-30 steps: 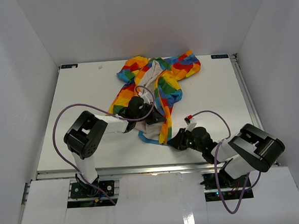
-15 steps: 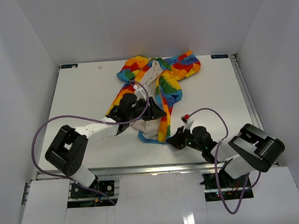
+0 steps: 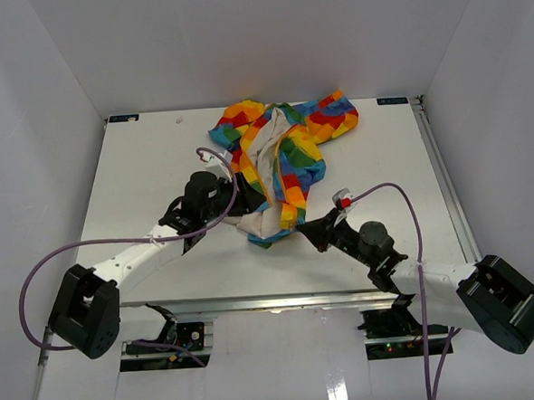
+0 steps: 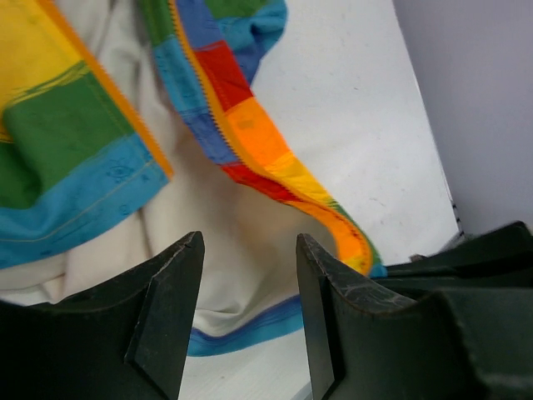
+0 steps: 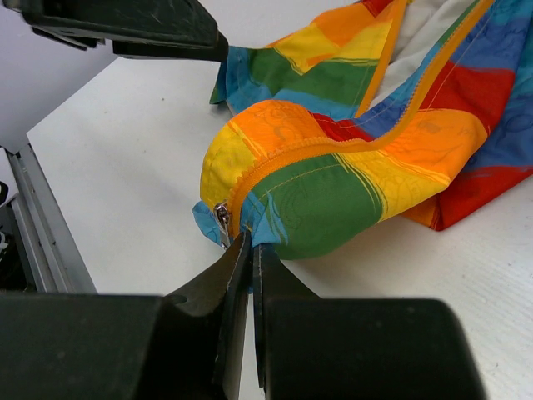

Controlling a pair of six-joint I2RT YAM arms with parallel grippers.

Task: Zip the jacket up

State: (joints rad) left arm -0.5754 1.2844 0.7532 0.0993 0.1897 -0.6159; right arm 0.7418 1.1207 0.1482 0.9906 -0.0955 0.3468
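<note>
Rainbow jacket [image 3: 282, 154] pinched by right end effector [image 5: 251, 243]

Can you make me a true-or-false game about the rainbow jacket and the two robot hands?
1. The jacket is zipped all the way up. False: it lies open, with its white lining showing.
2. The left gripper is open, with nothing between its fingers. True.
3. The right gripper is pinched shut on the jacket's bottom hem, right beside the zipper slider. True.
4. The jacket hangs over the edge of the table. False: it lies on the table top, except for the bottom corner the right gripper holds up.
</note>
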